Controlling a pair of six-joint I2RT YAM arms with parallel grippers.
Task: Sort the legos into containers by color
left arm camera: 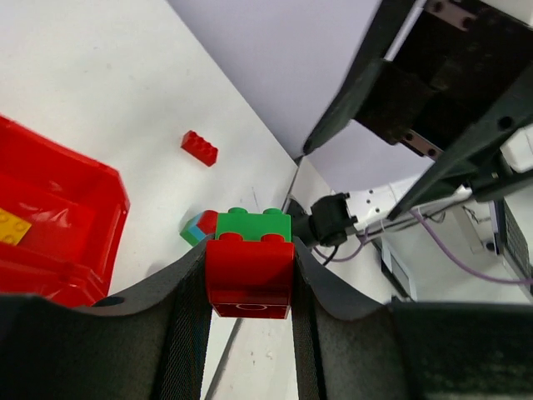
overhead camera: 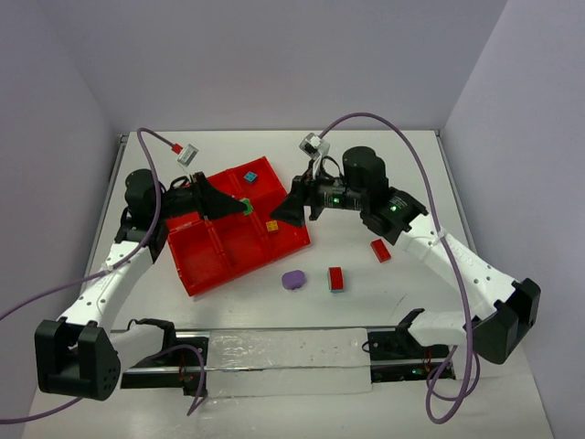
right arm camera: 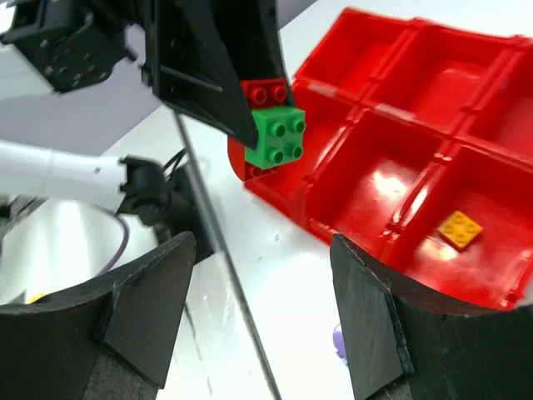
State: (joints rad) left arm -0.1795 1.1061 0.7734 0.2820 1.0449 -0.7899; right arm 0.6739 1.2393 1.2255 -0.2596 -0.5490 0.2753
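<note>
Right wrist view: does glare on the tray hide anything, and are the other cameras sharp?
Right wrist: a white glare patch sits on the tray floor, but the yellow brick beside it reads clearly; left wrist: the clamped red brick and green brick are crisp and well lit; top view: even light, faint shadows.

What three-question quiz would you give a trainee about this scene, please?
1. True or false: the right gripper holds a brick.
2. The joined bricks in the left gripper are: A red and green; B yellow and teal; C purple and yellow.
3. Fill in: the flat brick lying in the red tray, in the right wrist view, is ____.
Key: 1 false; 2 A; 3 yellow.
</note>
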